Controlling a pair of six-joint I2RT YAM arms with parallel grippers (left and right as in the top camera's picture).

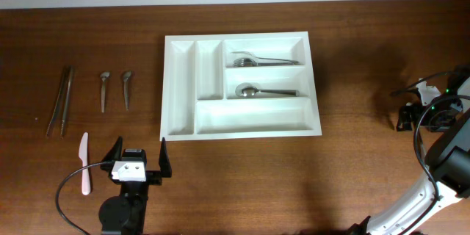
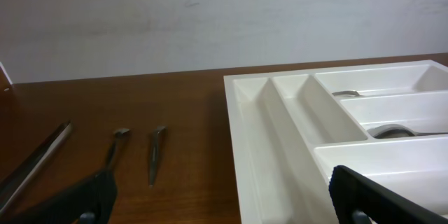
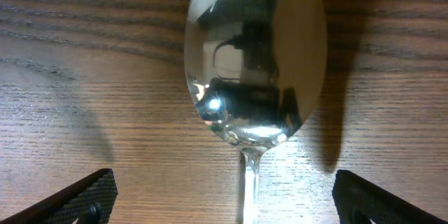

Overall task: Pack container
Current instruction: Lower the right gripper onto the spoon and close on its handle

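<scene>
Your cutlery tray (image 1: 180,81), white plastic with five compartments, sits slightly above the centre of the overhead frame on the brown wooden table (image 1: 242,183). Two narrow upright compartments are on its left, and three long horizontal ones are stacked on its right. The top horizontal compartment holds forks (image 1: 257,61), heads to the left. The middle one holds a spoon (image 1: 253,90), bowl to the left.

To the left of the tray, well apart from it, a small spoon (image 1: 103,92) and a second small spoon (image 1: 126,89) lie side by side, bowls toward the top of the frame. Further left lie long metal tongs (image 1: 59,101). Below them, at lower left, is a knife (image 1: 84,163) with a white blade and pink handle.

Your left gripper (image 1: 139,153) is at the bottom of the overhead frame, just below the tray's lower left corner. Its fingers are spread wide with nothing between them.

Your right gripper (image 3: 224,199) is at the far right of the overhead frame, well apart from the tray. Its wrist view looks straight down on a large spoon (image 3: 252,63) lying on the wood, bowl at top centre. The fingertips (image 3: 77,199) are spread to either side in the lower corners, not pinching it.
</scene>
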